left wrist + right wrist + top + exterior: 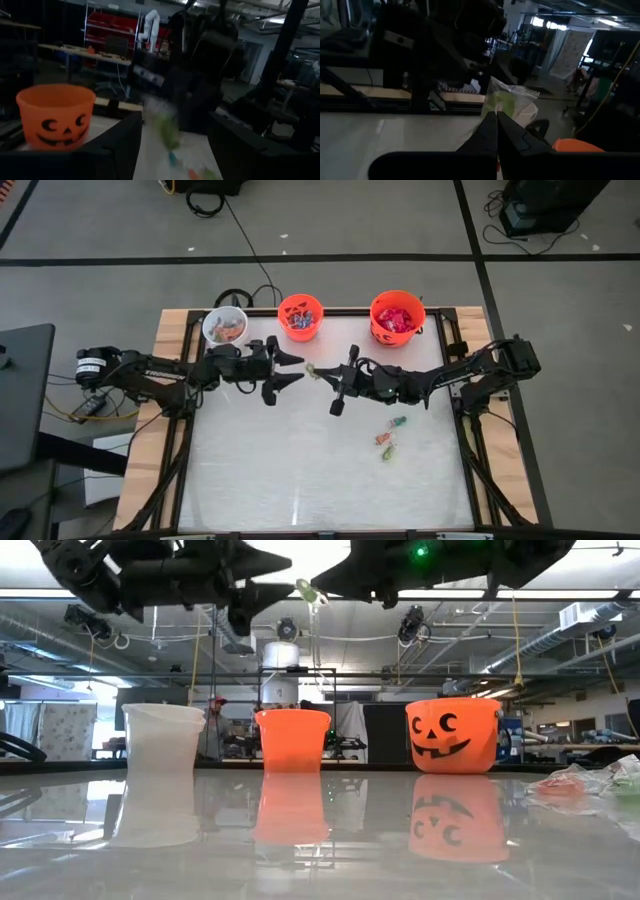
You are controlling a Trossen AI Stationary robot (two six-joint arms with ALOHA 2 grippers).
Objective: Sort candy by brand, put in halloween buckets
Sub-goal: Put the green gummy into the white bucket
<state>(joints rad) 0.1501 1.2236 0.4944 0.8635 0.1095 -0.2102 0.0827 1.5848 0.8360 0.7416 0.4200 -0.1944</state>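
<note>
Candy changes hands above the table: we hold a green-wrapped sweet pinched in our right gripper, raised clear of the surface, its crinkled wrapper jutting toward the left gripper, whose fingers stand spread wide just beside it. We judge this a mid-air handover, since the white bucket sits at eleven o'clock on the left arm's side, out of the right arm's easy reach. The small orange bucket stands at twelve o'clock, and the larger jack-o'-lantern bucket, heaped with red packets, at one o'clock. A few loose sweets still lie at four o'clock on the table. Both arms crowd the middle, so the wide left fingers must close around the wrapper without striking the right fingertips.
</note>
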